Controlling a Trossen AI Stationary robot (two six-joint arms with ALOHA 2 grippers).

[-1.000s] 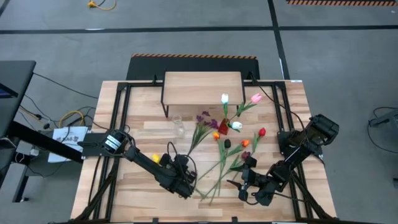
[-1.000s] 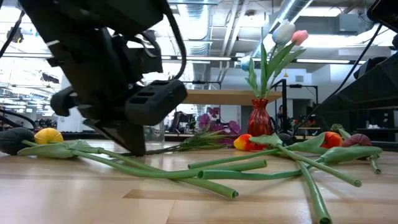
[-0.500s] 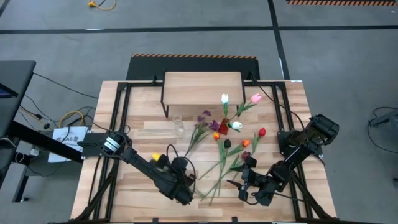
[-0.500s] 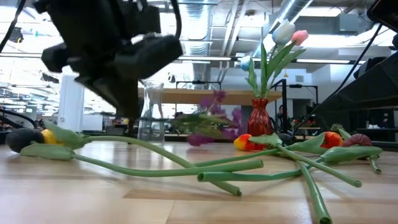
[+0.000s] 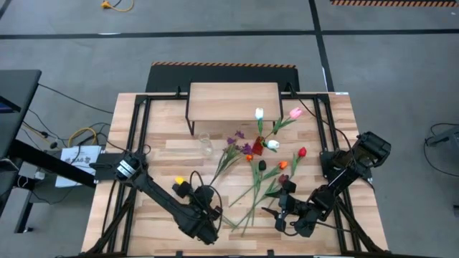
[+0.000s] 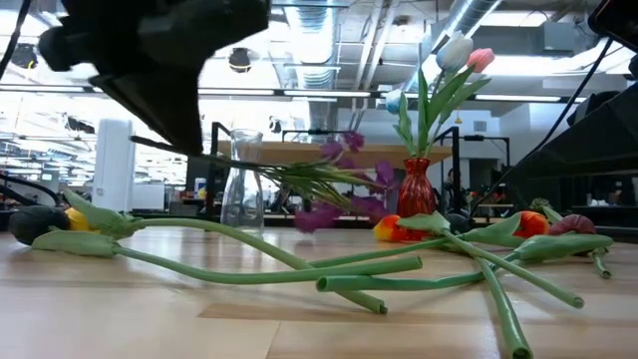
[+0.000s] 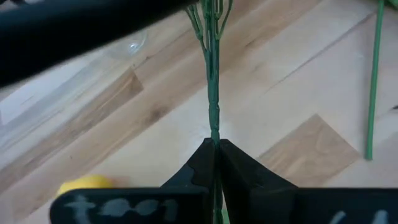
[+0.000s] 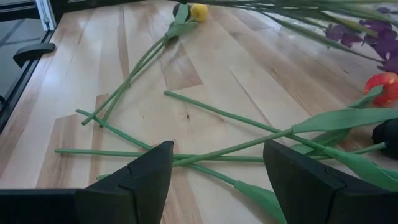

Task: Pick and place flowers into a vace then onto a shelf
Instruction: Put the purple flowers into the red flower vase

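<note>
Nearest me along the front edge of the slatted light-wood table (image 5: 165,147), several loose green tulip stems (image 6: 299,269) lie crossed over one another, and they clutter the boards in front of my right gripper (image 5: 276,217). That gripper waits low near the front right corner, its dark fingers (image 8: 134,177) spread apart with nothing between them.

My left gripper (image 5: 208,213) sits toward the front edge, left of the middle, pressed together on the thin green stem of the purple blossom sprig (image 5: 240,141). In the left wrist view the stem runs straight out from between the closed fingers (image 7: 242,171). In the low view the sprig hangs tilted above the boards, its purple blooms drooping at the far end.

A yellow-headed tulip (image 5: 179,180) lies flat just left of the left gripper. Further back, a clear glass vase (image 5: 206,145) stands upright and empty near the table's middle. To its right a small red vase (image 6: 417,187) holds white and pink tulips. Red, orange and dark maroon tulip heads lie around it.

Against the back edge stands the low shelf with a light wood plank top on black legs (image 5: 233,100).
</note>
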